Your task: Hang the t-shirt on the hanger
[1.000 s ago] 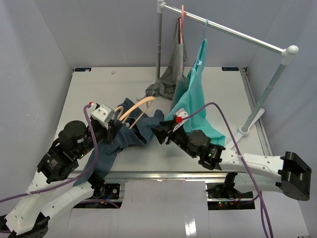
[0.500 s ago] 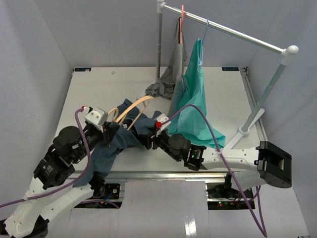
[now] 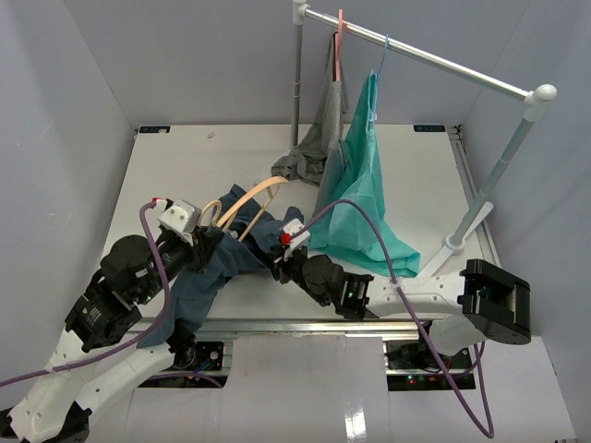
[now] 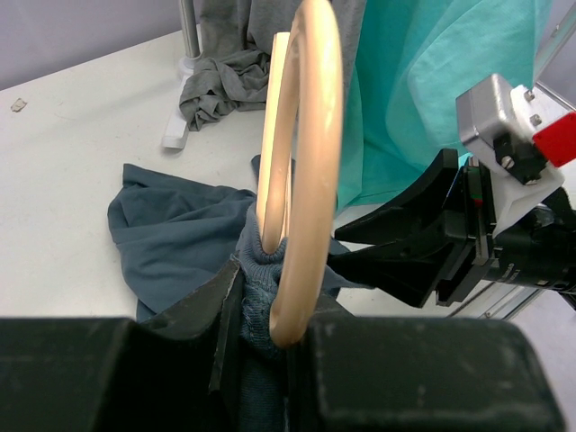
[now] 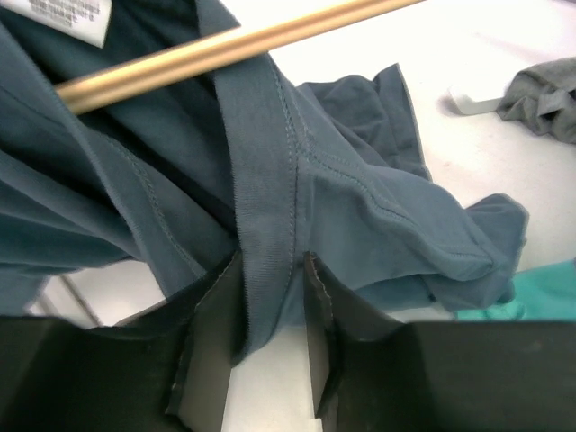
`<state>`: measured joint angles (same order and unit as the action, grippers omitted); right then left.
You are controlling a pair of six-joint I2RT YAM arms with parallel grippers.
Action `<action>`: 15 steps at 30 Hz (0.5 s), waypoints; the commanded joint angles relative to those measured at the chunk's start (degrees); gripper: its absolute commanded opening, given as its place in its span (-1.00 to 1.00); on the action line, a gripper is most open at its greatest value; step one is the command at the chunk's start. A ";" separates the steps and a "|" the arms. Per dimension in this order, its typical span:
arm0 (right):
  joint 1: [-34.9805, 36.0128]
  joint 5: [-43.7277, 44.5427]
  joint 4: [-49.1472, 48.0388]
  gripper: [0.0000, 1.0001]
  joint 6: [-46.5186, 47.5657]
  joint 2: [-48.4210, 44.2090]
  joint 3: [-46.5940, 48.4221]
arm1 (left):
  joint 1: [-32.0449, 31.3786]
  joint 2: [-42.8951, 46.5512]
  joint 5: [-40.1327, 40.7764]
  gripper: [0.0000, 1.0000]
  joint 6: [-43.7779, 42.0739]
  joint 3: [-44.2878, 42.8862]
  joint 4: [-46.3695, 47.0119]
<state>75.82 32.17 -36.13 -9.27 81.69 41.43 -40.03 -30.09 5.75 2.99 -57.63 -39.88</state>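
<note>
From above, we see the t-shirt [image 3: 242, 261] crumpled on the counter [image 3: 185, 157] near the front edge, toward 7 o'clock from the middle. The hanger [image 3: 245, 195] rises out of it, tilted toward 1 o'clock. The left claw [image 3: 205, 242] sits at the shirt's 9 o'clock side. The right claw [image 3: 277, 261] comes in from 3 o'clock, its tips at the shirt's edge. Up at 12 to 1 o'clock a rail [image 3: 425, 60] carries a grey garment [image 3: 309, 161] on a pink hanger [image 3: 340, 37] and a green garment [image 3: 369, 212] on a blue hanger [image 3: 381, 51]. Both garments trail down onto the counter.

From the left wrist, the left claw is closed narrow on the hanger's low end, with shirt cloth bunched in the same grip. The hanger's loop stands straight up toward 12 o'clock. The rest of the shirt spreads out at 9 o'clock on the counter. The right claw's black fingers reach in from 3 o'clock.

From the right wrist, the right claw [image 5: 270, 270] stands partly open, and a flat stitched band of the shirt runs down between its fingers [image 5: 216, 306]. As far as we can see, the band is not squeezed. The hanger's bar crosses at 11 o'clock, just below a white label [image 5: 72, 13].
</note>
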 commanded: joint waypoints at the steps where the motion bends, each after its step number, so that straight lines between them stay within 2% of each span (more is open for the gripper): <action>1: 0.33 7.69 -0.81 -0.72 -0.47 1.54 2.84 | 0.04 1.24 -1.65 -1.00 0.12 -1.15 2.67; 2: 0.05 9.49 -0.49 -0.84 0.00 1.35 3.08 | 0.04 1.87 -3.10 -1.00 -0.03 -1.85 2.14; 8: -3.59 10.55 1.48 -0.84 1.01 -3.44 3.07 | 0.04 5.01 -8.86 -1.00 0.08 -7.72 -2.38; 15: -7.73 9.23 3.73 -0.84 1.10 -9.29 2.42 | 0.04 7.31 -12.93 -1.00 -1.46 -9.67 -6.56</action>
<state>70.60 38.90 -33.08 -8.54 76.02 42.65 -40.03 -24.17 -2.66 2.55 -64.57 -45.21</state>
